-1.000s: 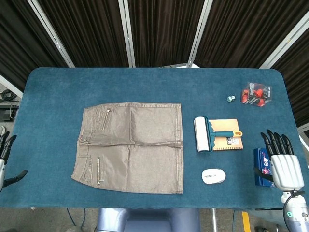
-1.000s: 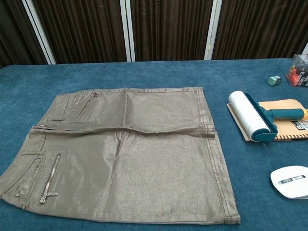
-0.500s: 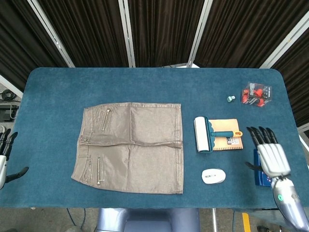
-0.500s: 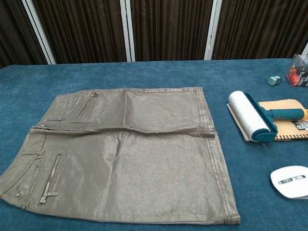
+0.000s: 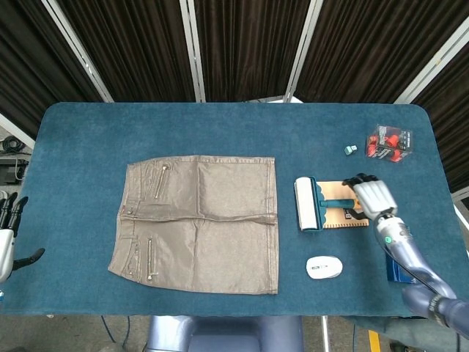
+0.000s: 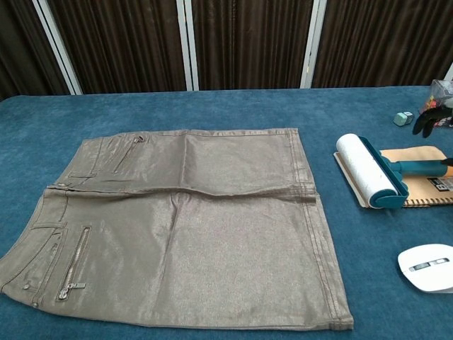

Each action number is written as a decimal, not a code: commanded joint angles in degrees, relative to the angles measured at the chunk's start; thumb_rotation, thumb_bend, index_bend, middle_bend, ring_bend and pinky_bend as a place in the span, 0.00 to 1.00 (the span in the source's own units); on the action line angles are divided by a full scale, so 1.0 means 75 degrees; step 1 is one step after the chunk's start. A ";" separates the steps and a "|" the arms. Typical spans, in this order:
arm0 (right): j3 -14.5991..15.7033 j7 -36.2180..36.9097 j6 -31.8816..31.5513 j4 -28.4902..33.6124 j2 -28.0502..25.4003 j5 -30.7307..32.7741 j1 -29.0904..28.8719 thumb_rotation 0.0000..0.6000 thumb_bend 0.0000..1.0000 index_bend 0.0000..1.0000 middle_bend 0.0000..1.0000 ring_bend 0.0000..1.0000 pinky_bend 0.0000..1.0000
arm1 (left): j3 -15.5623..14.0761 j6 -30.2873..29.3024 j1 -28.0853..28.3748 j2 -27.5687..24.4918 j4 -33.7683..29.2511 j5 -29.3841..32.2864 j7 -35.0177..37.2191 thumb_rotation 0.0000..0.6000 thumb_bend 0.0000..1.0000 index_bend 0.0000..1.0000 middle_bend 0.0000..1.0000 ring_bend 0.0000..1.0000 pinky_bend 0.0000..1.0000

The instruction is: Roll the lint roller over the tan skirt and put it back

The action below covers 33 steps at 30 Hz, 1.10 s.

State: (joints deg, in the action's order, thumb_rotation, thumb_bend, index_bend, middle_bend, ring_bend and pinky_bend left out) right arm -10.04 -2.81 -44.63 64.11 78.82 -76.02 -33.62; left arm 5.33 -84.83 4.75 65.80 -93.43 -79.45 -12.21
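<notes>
- Right hand (image 5: 372, 196) over the teal-handled white lint roller (image 5: 308, 204), fingers apart, contact unclear.
- Flat tan zippered skirt (image 5: 198, 222) lies left.
- Left hand (image 5: 9, 236) at counter's left edge, fingers spread, empty.

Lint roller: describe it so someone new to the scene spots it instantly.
On the blue table, look right of the tan skirt to the tan pad. The lint roller lies on the pad's left edge, its handle running right under the right robot hand. Its white roll in a teal frame sets it apart from the flat white oval device nearer the front edge.

Each hand, right (image 5: 372, 196) and left (image 5: 7, 233), has a silver-white back and black fingers.
</notes>
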 commanded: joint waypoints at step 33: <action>0.0748 -0.0287 -0.0216 -0.1206 0.0852 -0.0546 -0.0514 1.00 0.69 0.53 0.57 0.47 0.56 | 0.0001 0.0132 0.0064 -0.0054 -0.0029 0.0229 0.0036 1.00 0.00 0.00 0.00 0.00 0.00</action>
State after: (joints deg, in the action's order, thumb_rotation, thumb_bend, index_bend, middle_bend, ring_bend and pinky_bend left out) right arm -4.44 -5.76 -45.50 54.43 85.77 -79.53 -37.55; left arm 5.35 -83.85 5.22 65.40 -93.64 -77.73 -11.95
